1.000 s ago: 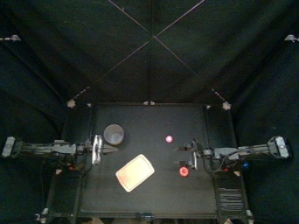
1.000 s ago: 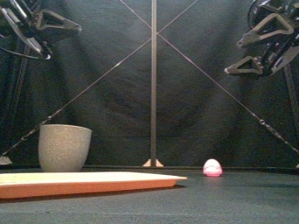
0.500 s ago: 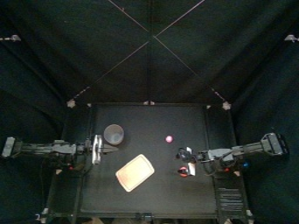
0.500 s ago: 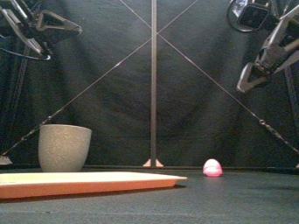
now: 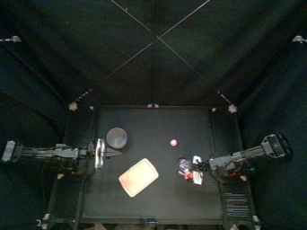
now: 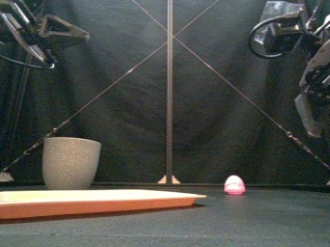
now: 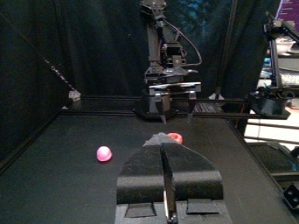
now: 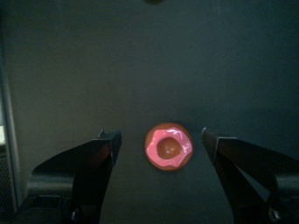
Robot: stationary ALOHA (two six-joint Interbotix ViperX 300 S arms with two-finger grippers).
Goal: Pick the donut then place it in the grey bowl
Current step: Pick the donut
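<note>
While my spread right claw (image 8: 162, 138) hovers over the pink toy donut (image 8: 170, 148) on the black worktop (image 5: 156, 126), grasping and delivery to the tall grey speckled cup (image 6: 71, 162) remain; left claw (image 7: 163, 140) pressed together.

The left gripper (image 7: 163, 144) has its jaws pressed together (no gap shows). Just past their tips lies the donut (image 7: 177, 137), with a small pink toy (image 7: 104, 154) nearby on the worktop (image 7: 65, 179). The right gripper (image 7: 174, 108) hangs above the donut.

My black counter (image 5: 156, 121) carries a grey speckled cup (image 5: 117, 137) at the left, a flat pink tray (image 5: 139, 176) in front of it, a small pink toy (image 5: 174, 142) mid-counter and a donut (image 8: 169, 147) toward the right.
</note>
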